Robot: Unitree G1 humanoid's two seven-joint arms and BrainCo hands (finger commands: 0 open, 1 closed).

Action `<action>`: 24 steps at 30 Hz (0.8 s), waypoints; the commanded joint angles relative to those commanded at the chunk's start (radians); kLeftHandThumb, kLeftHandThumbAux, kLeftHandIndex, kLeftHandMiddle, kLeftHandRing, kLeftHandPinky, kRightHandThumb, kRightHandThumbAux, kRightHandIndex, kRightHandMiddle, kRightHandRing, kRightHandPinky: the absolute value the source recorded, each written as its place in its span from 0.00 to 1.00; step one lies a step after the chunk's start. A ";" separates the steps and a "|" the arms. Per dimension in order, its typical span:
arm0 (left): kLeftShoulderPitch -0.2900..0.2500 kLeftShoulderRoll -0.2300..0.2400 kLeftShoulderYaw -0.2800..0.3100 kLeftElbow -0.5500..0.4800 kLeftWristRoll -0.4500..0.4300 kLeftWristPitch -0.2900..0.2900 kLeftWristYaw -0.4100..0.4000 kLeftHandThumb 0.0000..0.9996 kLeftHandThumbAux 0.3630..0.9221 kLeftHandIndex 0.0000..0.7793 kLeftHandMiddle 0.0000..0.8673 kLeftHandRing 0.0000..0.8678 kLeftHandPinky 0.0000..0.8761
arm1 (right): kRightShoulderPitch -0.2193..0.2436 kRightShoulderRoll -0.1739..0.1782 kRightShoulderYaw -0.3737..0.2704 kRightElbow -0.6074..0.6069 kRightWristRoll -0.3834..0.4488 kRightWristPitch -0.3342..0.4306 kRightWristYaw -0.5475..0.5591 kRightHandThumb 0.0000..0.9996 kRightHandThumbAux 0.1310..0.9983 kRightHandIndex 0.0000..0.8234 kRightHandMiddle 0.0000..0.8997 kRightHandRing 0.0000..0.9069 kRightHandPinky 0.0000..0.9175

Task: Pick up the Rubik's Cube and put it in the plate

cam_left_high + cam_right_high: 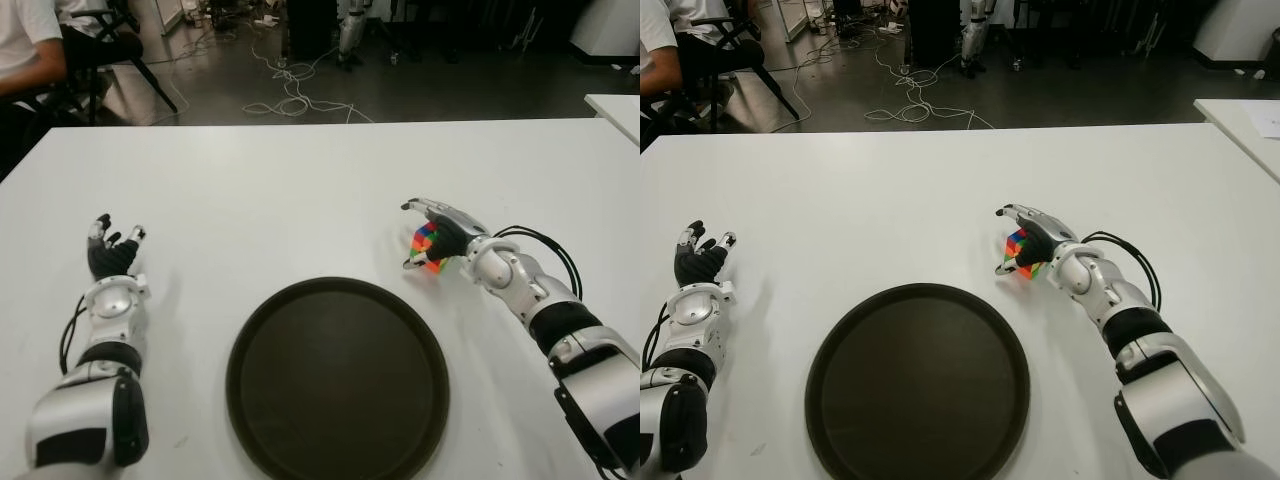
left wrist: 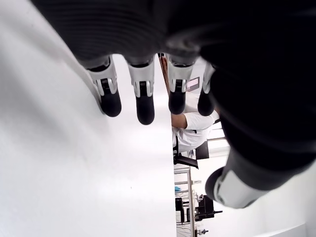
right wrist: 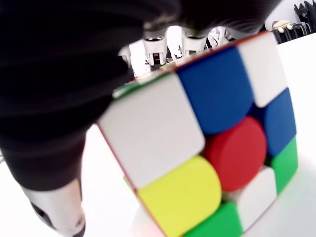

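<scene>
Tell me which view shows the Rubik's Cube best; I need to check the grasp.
The right wrist view: the Rubik's Cube fills it, coloured tiles plain, against the right hand's palm. Both eye views show it small, partly hidden inside the right hand, beyond the dark plate. The left wrist view shows none of it.

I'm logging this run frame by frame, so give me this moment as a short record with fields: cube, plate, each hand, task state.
cube: multicoloured Rubik's Cube, on the white table, beyond the plate's far right edge
plate: round dark brown plate, near centre of the table, nothing in it
right hand: right hand open around the cube, fingers over its far side
left hand: left hand to the left of the plate, fingers spread, holding nothing
task state: cube not yet grasped, not yet in the plate
</scene>
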 joint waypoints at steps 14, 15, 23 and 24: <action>0.002 0.005 0.007 0.005 -0.002 -0.006 -0.012 0.00 0.68 0.06 0.10 0.09 0.08 | 0.028 -0.029 -0.003 -0.054 -0.001 0.000 0.007 0.00 0.73 0.00 0.00 0.00 0.00; 0.002 0.005 0.007 0.005 -0.002 -0.007 -0.013 0.00 0.67 0.06 0.10 0.09 0.08 | 0.032 -0.034 -0.005 -0.063 -0.001 0.001 0.010 0.00 0.73 0.00 0.00 0.00 0.00; 0.002 0.008 0.006 0.006 0.000 -0.005 -0.017 0.00 0.67 0.07 0.11 0.09 0.09 | 0.054 -0.062 -0.013 -0.131 -0.004 0.012 0.031 0.00 0.76 0.00 0.00 0.00 0.00; 0.002 0.009 0.006 0.006 0.001 -0.004 -0.017 0.00 0.67 0.07 0.11 0.09 0.09 | 0.057 -0.066 -0.014 -0.140 -0.007 0.013 0.033 0.00 0.77 0.00 0.00 0.00 0.00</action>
